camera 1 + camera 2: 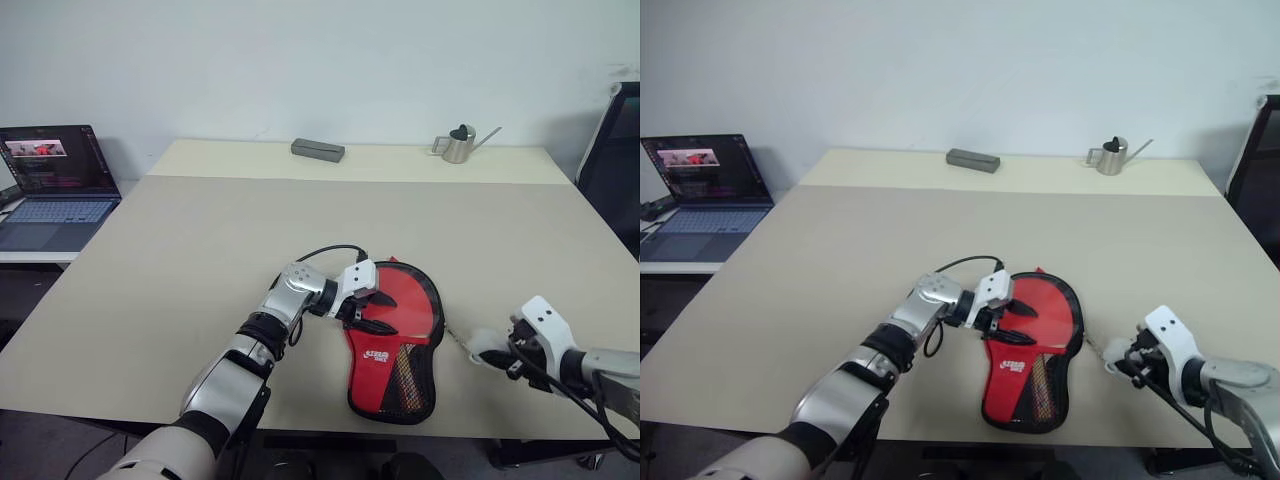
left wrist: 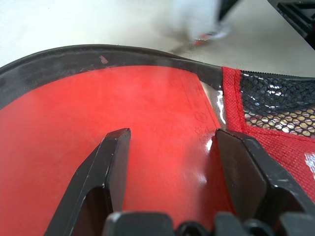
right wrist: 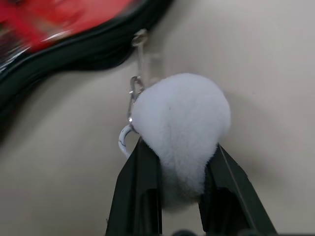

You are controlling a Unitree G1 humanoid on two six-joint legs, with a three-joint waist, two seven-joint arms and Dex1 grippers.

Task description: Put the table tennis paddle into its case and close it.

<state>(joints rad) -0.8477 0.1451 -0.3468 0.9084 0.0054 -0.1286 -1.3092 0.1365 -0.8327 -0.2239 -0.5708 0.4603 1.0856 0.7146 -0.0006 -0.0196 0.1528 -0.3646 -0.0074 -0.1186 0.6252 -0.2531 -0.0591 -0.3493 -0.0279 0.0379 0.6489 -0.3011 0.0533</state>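
The right gripper is clamped on a fluffy white pompom, which hangs by a small metal clip and chain from the zipper pull on the black rim of the case. The left gripper has its fingers spread apart, holding nothing, resting on or just above the red rubber of the paddle, which lies inside the open case. The case sits near the front edge of the table, round end away from the robot, its red mesh flap with white logo toward the robot.

The step in hand appears to be drawing the zipper round by its pompom. To do it well, the left gripper should press the paddle and case flat so they cannot slide, while the right pulls steadily along the curve of the rim, keeping the chain taut rather than jerking. The flap must lie over the blade before the slider passes.
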